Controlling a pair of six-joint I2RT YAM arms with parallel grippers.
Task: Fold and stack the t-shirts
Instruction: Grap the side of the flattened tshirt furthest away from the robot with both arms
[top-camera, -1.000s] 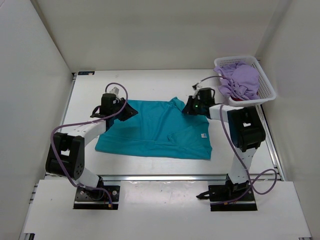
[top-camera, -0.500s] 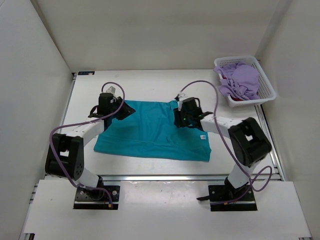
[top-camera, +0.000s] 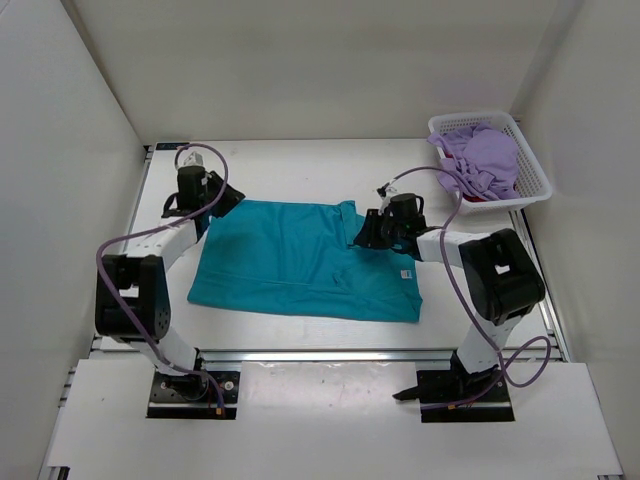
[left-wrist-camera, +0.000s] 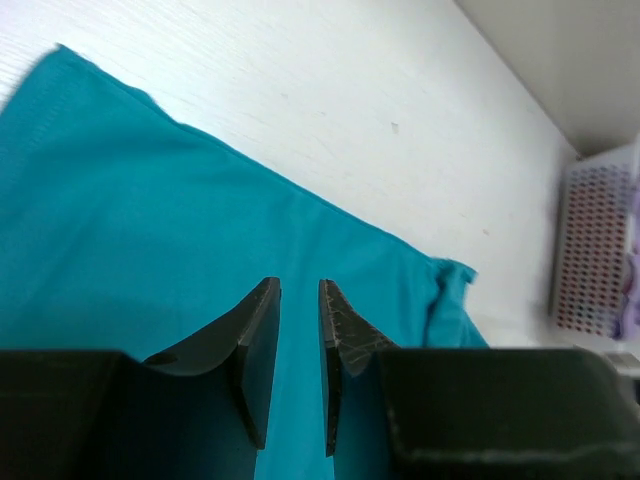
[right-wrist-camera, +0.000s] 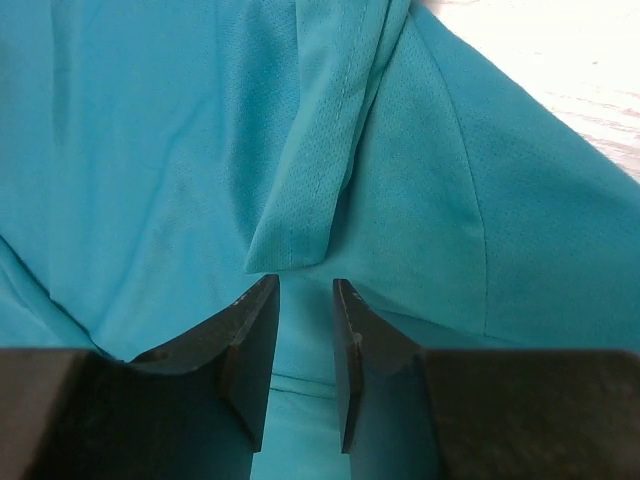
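- Jaws of left gripper (left-wrist-camera: 300, 285) show you a narrow gap at far-left corner of teal shirt (top-camera: 290, 265); no cloth's pinched.
- Teal shirt lies flat between the arms.
- Right gripper (right-wrist-camera: 305, 282) parted, empty, at sleeve hem.
- Lavender shirt (top-camera: 485, 155) heaped in basket (top-camera: 535, 178).

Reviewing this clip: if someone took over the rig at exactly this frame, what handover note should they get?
Left gripper: jaws slightly apart, nothing between them, over the far left part of the teal t-shirt.
Right gripper: jaws apart, holding nothing, tips just short of a raised fold on that shirt's right side.
Things: the teal t-shirt lies spread on the table, unfolded. The lavender t-shirt and a sliver of the dark red t-shirt sit in the white basket, far right.
Done: one shirt laid out.
Left: fold it, then take out, fold and stack the other two.
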